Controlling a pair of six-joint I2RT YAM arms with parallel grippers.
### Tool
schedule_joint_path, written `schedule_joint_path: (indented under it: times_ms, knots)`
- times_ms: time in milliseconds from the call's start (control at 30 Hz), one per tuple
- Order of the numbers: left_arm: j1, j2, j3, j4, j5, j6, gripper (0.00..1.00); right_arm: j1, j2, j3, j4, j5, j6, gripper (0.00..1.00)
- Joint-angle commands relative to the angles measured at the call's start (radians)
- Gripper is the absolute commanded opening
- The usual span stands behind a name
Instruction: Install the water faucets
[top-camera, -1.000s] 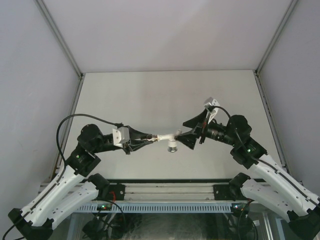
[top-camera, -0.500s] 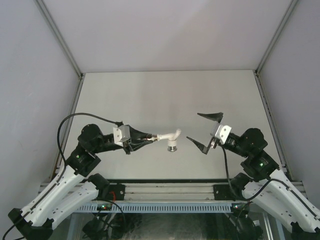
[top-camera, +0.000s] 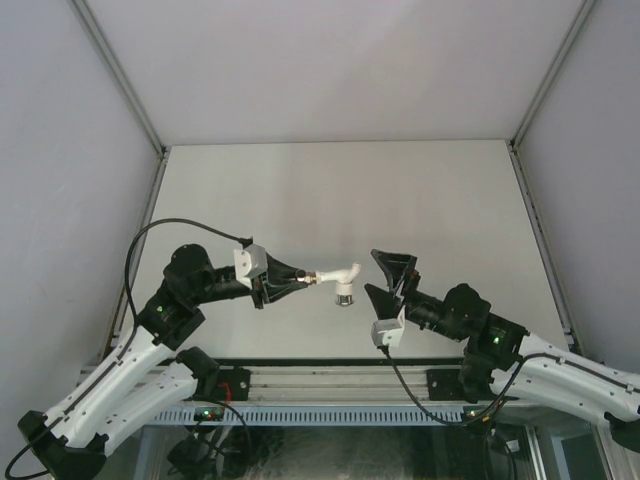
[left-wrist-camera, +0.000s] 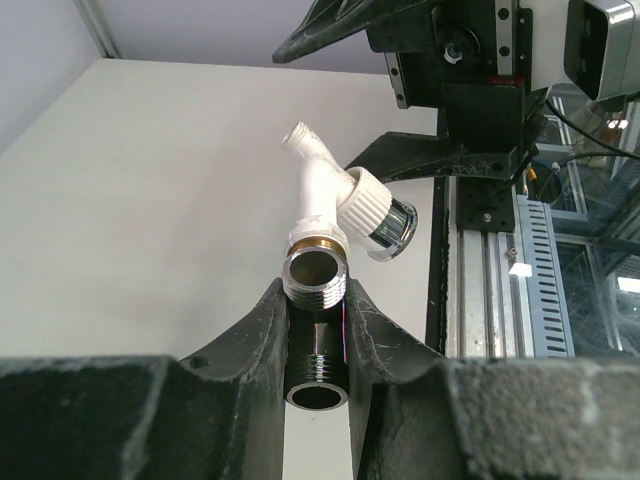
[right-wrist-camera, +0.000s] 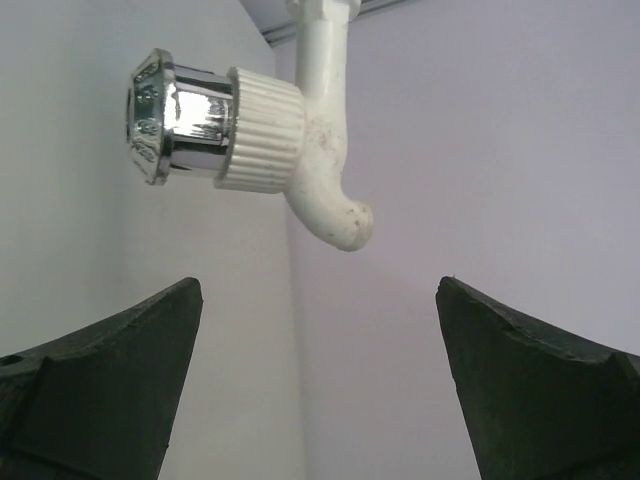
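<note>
Presently, the bench (top-camera: 330, 190) lies below the white tap (top-camera: 340, 273), which is held clear of its surface. The left end effector (top-camera: 300, 277), on the tap's left, is pinching the dark-grey fitting (left-wrist-camera: 317, 365) between both fingers. The right end effector (top-camera: 372, 272), just right of the tap, is spread wide and apart from it; in the right wrist view the spout hangs between and beyond the fingertips. The tap projects from the fitting's threaded end, touching it. Its ribbed side branch carries the silvery end.
</note>
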Motion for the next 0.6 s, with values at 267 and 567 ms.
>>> schedule_joint_path:
  times_ms: [267, 567]
  knots:
    - [0.001, -0.004, 0.075, 0.067, -0.001, -0.044, 0.00, 0.092, 0.158, 0.013, 0.279, 0.061, -0.224, 1.00]
    - [0.001, 0.009, 0.077, 0.070, -0.004, -0.045, 0.00, 0.160, 0.226, 0.012, 0.346, 0.080, -0.242, 0.84]
